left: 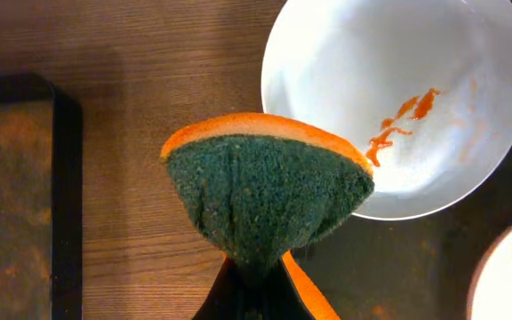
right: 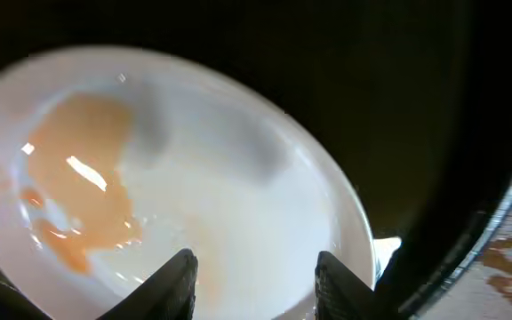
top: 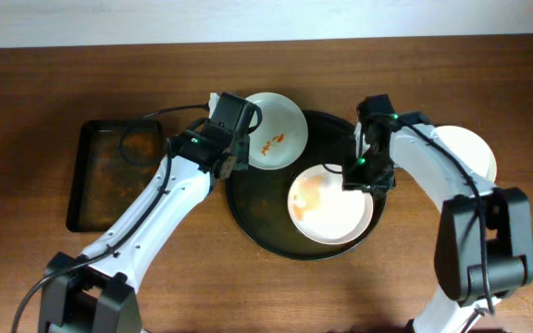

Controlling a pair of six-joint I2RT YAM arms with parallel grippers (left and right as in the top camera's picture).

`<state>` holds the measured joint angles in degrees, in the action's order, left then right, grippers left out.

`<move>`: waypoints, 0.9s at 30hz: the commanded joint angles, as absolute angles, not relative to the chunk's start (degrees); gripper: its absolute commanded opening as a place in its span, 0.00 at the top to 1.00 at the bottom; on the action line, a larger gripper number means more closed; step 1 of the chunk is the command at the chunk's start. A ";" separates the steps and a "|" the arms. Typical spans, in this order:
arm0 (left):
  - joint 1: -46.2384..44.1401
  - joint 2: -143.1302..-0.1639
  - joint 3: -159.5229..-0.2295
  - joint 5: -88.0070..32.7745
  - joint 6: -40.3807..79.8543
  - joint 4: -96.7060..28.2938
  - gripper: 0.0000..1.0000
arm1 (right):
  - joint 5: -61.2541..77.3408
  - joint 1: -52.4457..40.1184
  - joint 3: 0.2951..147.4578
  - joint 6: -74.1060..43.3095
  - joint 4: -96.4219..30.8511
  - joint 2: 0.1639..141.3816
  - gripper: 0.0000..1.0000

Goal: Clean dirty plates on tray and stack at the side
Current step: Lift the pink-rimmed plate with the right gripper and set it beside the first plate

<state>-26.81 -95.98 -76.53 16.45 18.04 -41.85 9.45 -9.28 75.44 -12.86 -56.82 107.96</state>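
Black round tray (top: pixel 262 208): mid-table, two plates on it.
Smeared plate (top: pixel 327 213): inside the tray, orange film on its left half.
Streaked plate (top: pixel 280 125): over the tray's far-left rim, red streaks.
Third plate (top: pixel 477 150): on the table right of the tray, partly behind the right arm.
Left gripper (top: pixel 232 129): pinching a green-and-orange sponge (left: pixel 269 191) beside the streaked plate.
Right gripper (right: pixel 256 284): fingers spread, empty, over the smeared plate's edge.

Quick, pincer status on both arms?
Left pincer: closed, holding the green-and-orange sponge.
Right pincer: open, holding nothing, over the sauce-smeared plate.
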 commanded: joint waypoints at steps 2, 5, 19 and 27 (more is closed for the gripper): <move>-26.55 -94.11 -76.16 16.23 18.79 -41.91 0.99 | 3.62 -8.49 76.20 -12.49 -57.21 106.54 0.55; -26.55 -94.11 -76.16 16.25 18.79 -42.13 0.99 | 0.93 -4.67 76.18 -12.49 -58.11 106.54 0.55; -26.55 -94.11 -76.16 16.23 18.79 -42.30 0.99 | 9.93 -4.64 62.17 -12.53 -48.97 106.65 0.76; -26.55 -94.11 -76.16 16.25 18.79 -42.28 0.99 | 2.74 -4.93 73.87 -10.92 -51.86 99.31 0.96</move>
